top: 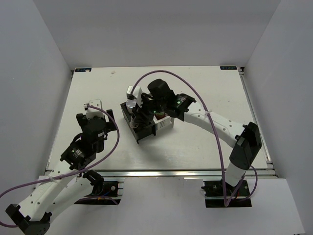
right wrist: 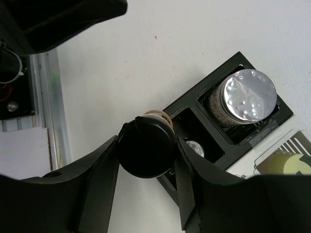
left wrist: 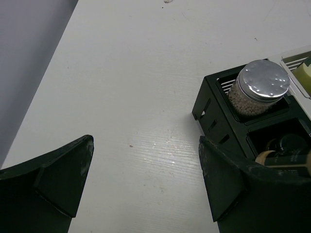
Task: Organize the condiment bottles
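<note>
Right wrist shows right tool [right wrist: 146,167] clamped on a round black-lidded jar [right wrist: 146,145]; left tool [left wrist: 145,165] spread apart.

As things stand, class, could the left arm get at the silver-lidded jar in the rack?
Probably yes: the left gripper is open and only bare table lies between it and the silver-lidded jar. The right gripper, shut on a black-lidded jar close by, may crowd the approach.

Text check | you have nothing legible in any view | two black stickers [top: 83,69] at the far corners of the table [top: 205,88]: print too small for you to read
</note>
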Robot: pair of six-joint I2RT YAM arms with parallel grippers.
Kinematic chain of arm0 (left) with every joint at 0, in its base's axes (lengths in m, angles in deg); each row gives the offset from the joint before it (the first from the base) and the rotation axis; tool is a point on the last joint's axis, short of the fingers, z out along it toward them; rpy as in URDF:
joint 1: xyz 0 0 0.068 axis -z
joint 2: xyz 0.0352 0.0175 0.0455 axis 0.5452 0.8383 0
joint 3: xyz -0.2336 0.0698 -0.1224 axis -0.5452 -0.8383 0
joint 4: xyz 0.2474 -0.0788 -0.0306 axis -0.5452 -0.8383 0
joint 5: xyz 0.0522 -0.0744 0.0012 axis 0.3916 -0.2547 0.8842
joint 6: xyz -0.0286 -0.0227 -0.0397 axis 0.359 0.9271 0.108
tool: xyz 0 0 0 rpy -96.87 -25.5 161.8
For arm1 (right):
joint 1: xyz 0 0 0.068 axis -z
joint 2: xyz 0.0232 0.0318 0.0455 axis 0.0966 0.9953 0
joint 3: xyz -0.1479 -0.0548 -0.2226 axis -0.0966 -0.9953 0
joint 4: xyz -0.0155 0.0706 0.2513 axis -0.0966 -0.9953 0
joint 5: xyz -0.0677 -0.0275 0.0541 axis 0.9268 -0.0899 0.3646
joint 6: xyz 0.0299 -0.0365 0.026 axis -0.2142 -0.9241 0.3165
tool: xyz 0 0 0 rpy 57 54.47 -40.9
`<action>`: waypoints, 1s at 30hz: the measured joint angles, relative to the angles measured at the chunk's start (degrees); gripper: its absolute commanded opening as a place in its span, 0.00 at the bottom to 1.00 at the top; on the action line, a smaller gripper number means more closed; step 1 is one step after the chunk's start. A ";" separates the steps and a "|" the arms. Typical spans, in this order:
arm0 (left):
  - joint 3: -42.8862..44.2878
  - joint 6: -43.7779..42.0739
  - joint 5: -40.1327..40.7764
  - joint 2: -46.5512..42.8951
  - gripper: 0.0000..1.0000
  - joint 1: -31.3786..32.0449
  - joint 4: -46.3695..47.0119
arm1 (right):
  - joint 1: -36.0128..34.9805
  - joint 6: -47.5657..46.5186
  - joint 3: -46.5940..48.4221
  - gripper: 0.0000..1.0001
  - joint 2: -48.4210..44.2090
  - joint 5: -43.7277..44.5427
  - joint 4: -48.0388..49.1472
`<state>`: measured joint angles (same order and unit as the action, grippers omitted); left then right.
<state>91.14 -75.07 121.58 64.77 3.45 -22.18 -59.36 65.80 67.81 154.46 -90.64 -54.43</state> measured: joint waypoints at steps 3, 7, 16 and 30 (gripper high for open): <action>0.00 0.00 -0.09 -0.24 0.98 0.00 0.04 | 0.02 0.00 0.00 0.00 1.84 1.07 0.96; 0.00 0.00 -0.22 -0.39 0.98 -0.02 0.33 | 0.02 0.22 0.11 0.00 2.69 2.75 3.13; 0.00 -0.02 -0.44 -0.50 0.98 -0.04 0.66 | 1.01 0.50 0.11 0.00 2.75 5.40 5.29; 0.00 -0.02 -0.63 -0.50 0.98 -0.17 0.66 | 4.00 1.95 -3.39 0.00 2.29 3.72 9.11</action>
<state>91.14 -75.09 120.94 64.27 3.28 -21.53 -55.36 67.75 64.42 156.75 -86.93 -45.32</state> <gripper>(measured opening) 0.981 0.506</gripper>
